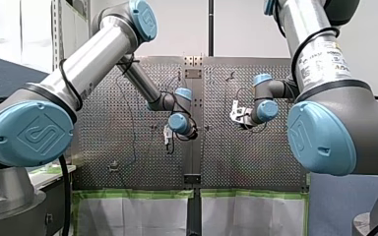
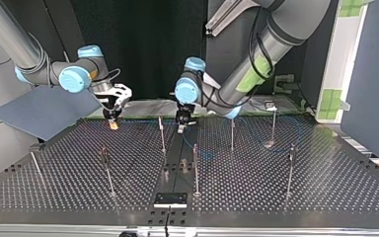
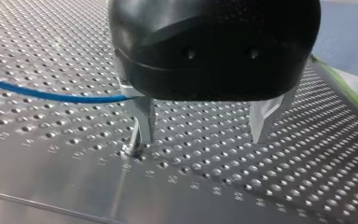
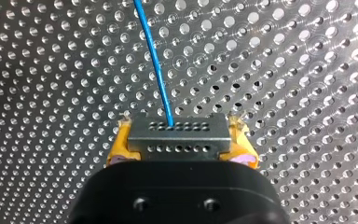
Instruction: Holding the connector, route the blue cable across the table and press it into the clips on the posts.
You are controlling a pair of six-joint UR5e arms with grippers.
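Connector [image 4: 177,135] sits pinched between my right gripper's [image 4: 179,123] yellow-padded fingers [image 4: 119,144], blue cable [image 4: 156,70] trailing ahead over tabletop [image 4: 307,70]. My left gripper [image 3: 203,134], fingers spread, hovers low beside 1 post [image 2: 162,133]. Judged next: hold cable taut, line it over post's clip, press straight down, no slack.

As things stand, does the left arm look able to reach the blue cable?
Probably yes: my left gripper is open, and the blue cable runs bare right up to its side, with nothing showing between them.
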